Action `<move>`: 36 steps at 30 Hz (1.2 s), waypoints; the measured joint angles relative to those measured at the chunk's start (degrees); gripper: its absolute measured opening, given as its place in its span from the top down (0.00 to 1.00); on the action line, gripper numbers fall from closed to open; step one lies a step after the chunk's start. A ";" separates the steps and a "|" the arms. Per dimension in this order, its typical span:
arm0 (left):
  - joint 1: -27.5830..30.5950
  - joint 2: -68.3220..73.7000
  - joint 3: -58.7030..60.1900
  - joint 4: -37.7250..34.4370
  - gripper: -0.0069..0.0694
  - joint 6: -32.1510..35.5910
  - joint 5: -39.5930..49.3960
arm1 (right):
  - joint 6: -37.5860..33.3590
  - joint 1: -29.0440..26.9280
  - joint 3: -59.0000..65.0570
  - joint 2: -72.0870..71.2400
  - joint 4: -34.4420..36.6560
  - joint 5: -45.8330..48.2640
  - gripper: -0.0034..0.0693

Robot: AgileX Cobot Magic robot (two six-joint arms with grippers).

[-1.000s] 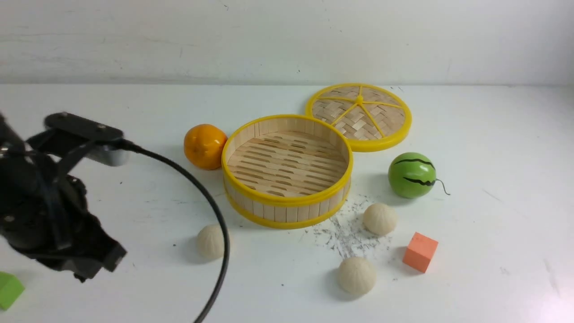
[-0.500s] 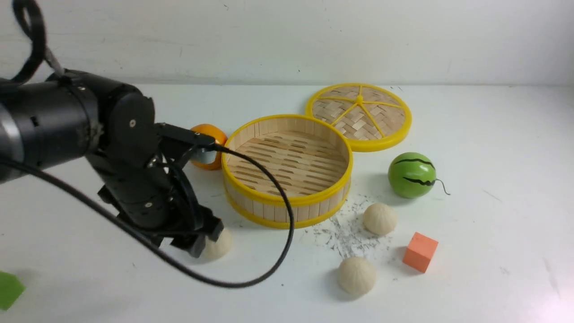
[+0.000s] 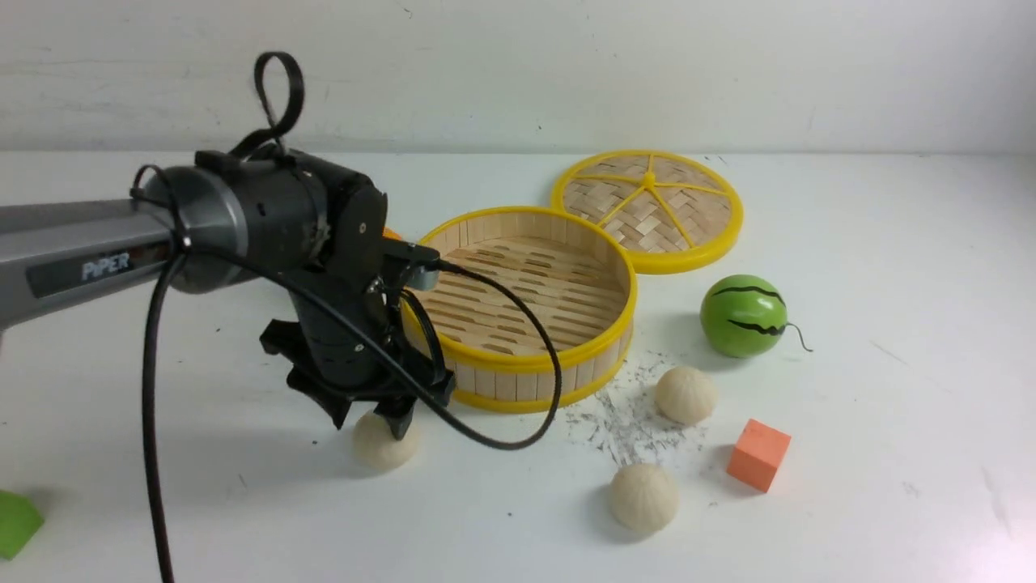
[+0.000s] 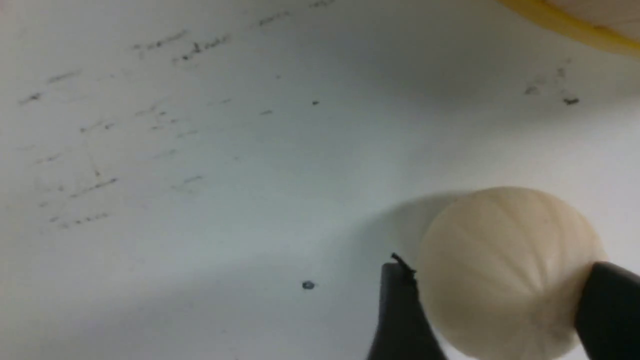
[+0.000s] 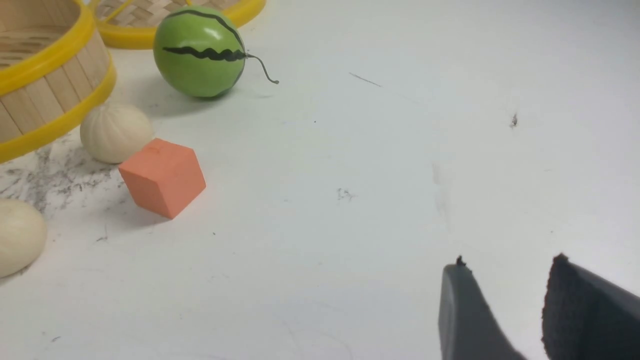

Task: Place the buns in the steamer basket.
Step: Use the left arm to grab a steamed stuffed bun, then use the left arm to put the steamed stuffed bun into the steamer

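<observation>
White table (image 3: pixel 850 243): left pincer (image 3: pixel 373 424) straddles bun (image 3: pixel 385 450), flanking it; grip unclear.

Watermelon ball (image 3: pixel 745 316) near an orange cube (image 3: pixel 758 454) — woven lid (image 3: pixel 647 210) behind, green block (image 3: pixel 16 522) far left.

Lab tabletop, scuffed white table (image 3: pixel 890 259), white wall (image 3: pixel 518 73)

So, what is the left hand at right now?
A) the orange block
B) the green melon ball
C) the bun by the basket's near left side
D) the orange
C: the left hand is down over the bun in front of the basket, and the wrist view shows its fingers on either side of that bun.
</observation>
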 joint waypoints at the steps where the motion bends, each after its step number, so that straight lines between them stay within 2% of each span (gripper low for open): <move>1: 0.00 0.31 -0.05 0.00 0.48 0.00 0.08 | 0.00 0.00 0.00 0.00 0.00 0.00 0.62; 5: 0.00 0.24 -3.72 0.99 0.82 0.80 2.80 | 0.00 0.00 0.00 0.00 0.00 0.00 0.62; 7: 0.00 0.01 -7.96 1.23 0.90 1.51 5.06 | 0.00 0.00 0.00 0.00 0.00 0.00 0.62; 10: 0.00 -0.54 -17.82 -0.20 0.91 2.04 8.03 | 0.00 0.00 0.00 0.00 0.00 0.00 0.62; 15: 0.00 -0.45 -27.43 -4.37 0.91 2.16 8.34 | 0.00 0.00 0.00 0.00 0.00 0.00 0.62; 23: 0.00 8.02 -30.09 -6.09 0.90 2.11 3.77 | 0.00 0.00 0.00 0.00 0.00 0.00 0.62; 27: 0.00 13.23 -30.09 -5.98 0.74 2.11 1.45 | 0.00 0.00 0.00 0.00 0.00 0.00 0.62; 28: 0.00 13.40 -30.09 -5.98 0.74 2.11 1.41 | 0.00 0.00 0.00 0.00 0.00 0.00 0.62; 32: 0.00 14.62 -30.34 -5.98 0.39 2.11 -0.39 | 0.00 0.00 0.00 0.00 0.00 0.00 0.62; 36: 0.00 13.08 -33.82 -6.08 0.15 2.11 3.73 | 0.00 0.00 0.00 0.00 0.00 0.00 0.62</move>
